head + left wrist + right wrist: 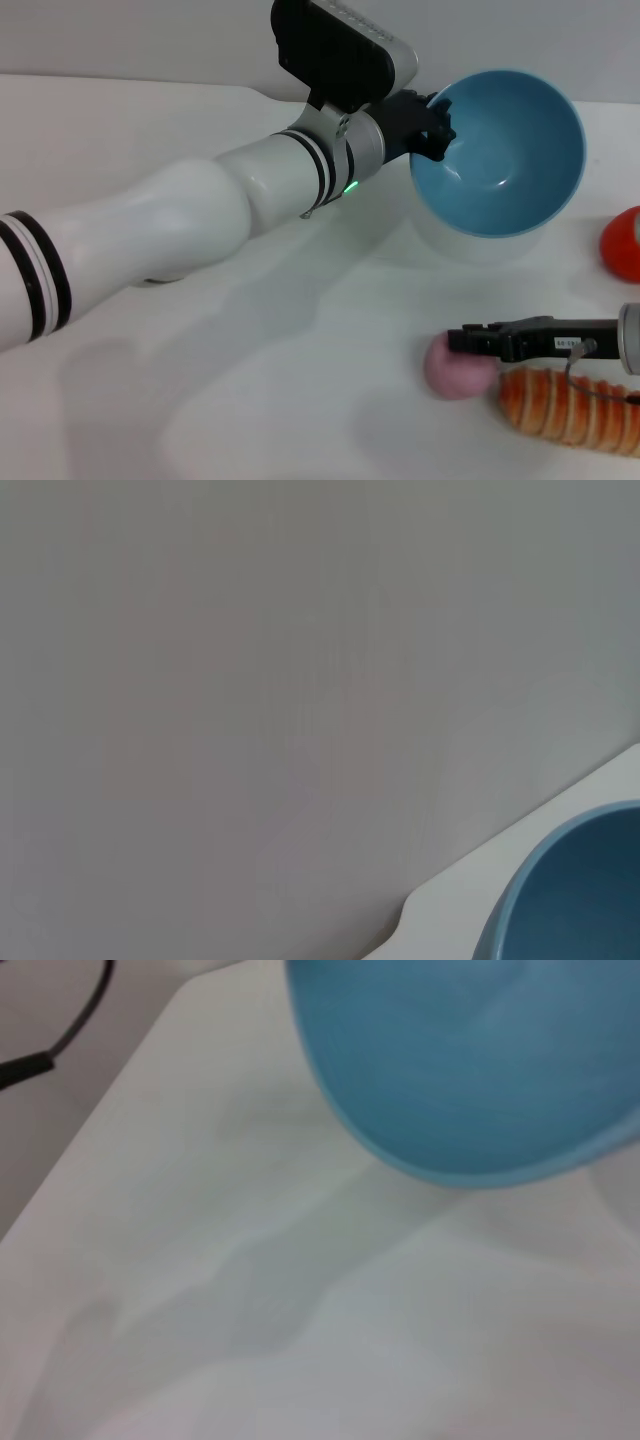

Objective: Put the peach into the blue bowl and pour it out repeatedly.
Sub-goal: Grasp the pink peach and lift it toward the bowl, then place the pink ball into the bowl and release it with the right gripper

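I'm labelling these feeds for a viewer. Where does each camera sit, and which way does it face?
Head: on the robot's head, looking down at the table; shows the left gripper on the tilted blue bowl, the right gripper at the peach.
Left wrist: faces the wall; no body shows.
Right wrist: faces the tabletop; no body shows.
Shared: all show the bowl.

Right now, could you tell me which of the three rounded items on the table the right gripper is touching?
The peach, the dusty-pink fruit: the right gripper rests on its top. The orange-and-white striped roll lies beside it; the red object sits apart.
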Robot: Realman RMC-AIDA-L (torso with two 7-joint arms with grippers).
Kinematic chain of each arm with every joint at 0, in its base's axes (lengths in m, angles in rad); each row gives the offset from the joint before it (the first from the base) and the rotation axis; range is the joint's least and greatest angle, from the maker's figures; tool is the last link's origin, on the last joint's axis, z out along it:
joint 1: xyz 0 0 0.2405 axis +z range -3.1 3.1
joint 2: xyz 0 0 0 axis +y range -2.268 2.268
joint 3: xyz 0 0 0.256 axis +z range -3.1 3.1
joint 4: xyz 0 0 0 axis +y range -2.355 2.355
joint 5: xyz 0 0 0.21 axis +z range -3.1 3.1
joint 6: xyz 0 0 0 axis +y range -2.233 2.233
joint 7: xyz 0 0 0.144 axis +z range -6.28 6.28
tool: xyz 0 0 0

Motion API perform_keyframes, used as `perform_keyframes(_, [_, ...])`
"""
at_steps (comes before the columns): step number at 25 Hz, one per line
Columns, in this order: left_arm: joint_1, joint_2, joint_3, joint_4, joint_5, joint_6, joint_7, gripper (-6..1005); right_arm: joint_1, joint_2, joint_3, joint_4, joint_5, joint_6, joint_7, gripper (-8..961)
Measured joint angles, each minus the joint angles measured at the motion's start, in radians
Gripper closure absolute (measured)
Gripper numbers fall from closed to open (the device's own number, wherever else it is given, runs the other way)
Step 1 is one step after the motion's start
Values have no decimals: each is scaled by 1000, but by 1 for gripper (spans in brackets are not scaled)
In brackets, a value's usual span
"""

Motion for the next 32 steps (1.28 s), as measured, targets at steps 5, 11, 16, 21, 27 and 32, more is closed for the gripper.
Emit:
perform_keyframes(5, [-9,0,-10,-8,0,-1,0,1000,20,0,-1,1,10,-15,-27,584])
perform_keyframes(11, [-54,1,-10,-49,2,5,5,1000,-27,-5,8,-178,191,-228,-44,785])
perform_keyframes(16, [-97,1,-21,-112,2,48,3,1000,-86,-6,5,-385,293,-369,25,909])
perform_keyframes(21, [-108,0,-14,-129,10,82,9,1000,-141,-6,5,-578,355,-409,122,875])
perform_keyframes(27, [-109,-1,11,-107,9,119,5,1001,-137,-6,15,-546,361,-328,122,834])
perform_keyframes(32, [-104,-2,35,-85,10,120,9,1001,-129,-5,11,-498,362,-278,94,800])
